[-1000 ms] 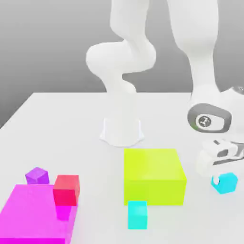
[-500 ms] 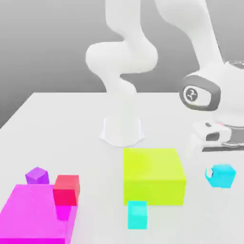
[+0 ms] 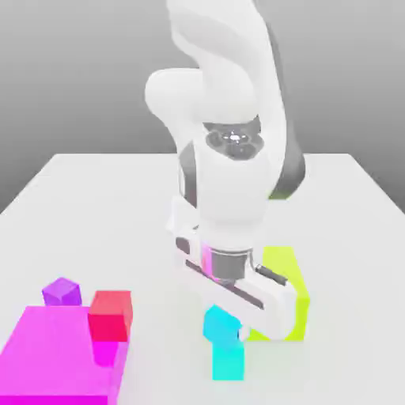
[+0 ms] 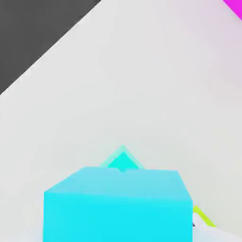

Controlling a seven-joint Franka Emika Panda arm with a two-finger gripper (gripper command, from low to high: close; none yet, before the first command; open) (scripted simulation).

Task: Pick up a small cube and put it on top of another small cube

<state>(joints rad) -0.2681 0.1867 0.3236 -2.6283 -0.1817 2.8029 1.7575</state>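
Two small cyan cubes stand one over the other near the table's front edge. The lower small cube (image 3: 228,364) rests on the table. The upper small cube (image 3: 218,324) sits right above it, shifted slightly to the exterior view's left; whether the two touch I cannot tell. My gripper (image 3: 229,310) hangs directly over the upper cube, its white hand slanting down from the arm. The hand view has the upper cube (image 4: 116,208) close up, with a corner of the lower cube (image 4: 124,160) peeking out beyond it.
A large yellow-green block (image 3: 286,273) stands just behind the stack, partly covered by the hand. At the front left lies a big magenta block (image 3: 55,352) with a red cube (image 3: 111,315) on its corner and a purple cube (image 3: 62,291) behind it. The arm's base (image 3: 183,220) stands mid-table.
The arm has swung from the exterior view's right to the centre, carrying the cyan cube from beside the yellow-green block to right above the other cyan cube.
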